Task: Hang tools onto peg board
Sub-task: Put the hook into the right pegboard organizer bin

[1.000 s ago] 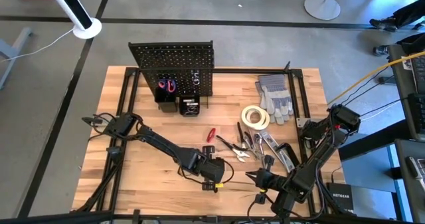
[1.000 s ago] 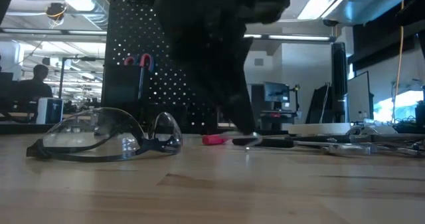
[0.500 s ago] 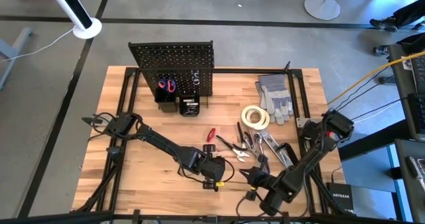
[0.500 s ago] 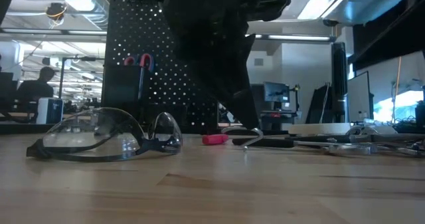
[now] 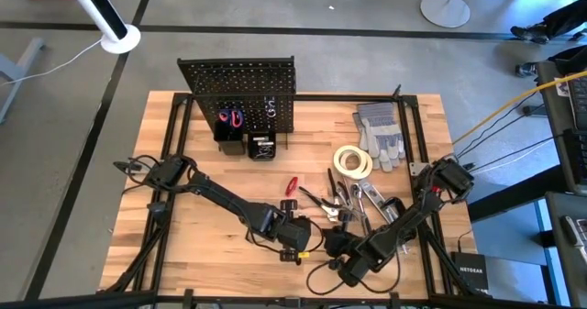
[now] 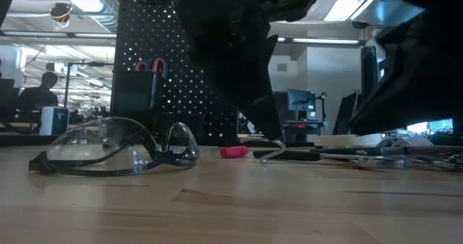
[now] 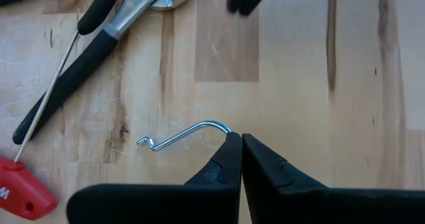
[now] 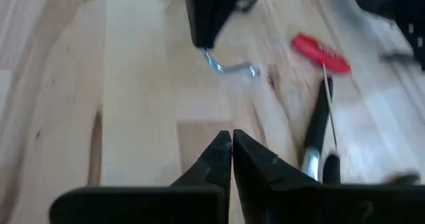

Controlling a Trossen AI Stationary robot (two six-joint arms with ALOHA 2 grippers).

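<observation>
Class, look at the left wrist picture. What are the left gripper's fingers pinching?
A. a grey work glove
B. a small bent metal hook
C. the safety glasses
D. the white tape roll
B: the left gripper has its fingers shut on the curved end of the metal hook, which it holds above the wooden table.

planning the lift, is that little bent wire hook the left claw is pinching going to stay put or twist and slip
The metal peg hook is thin bent wire, so it is probably light and stiff. The left claw is shut on just its curved end, so it may well pivot in the grip. Smooth round wire pinched between narrow fingertips looks slippery; a bump could drop it onto the wooden table.
</observation>
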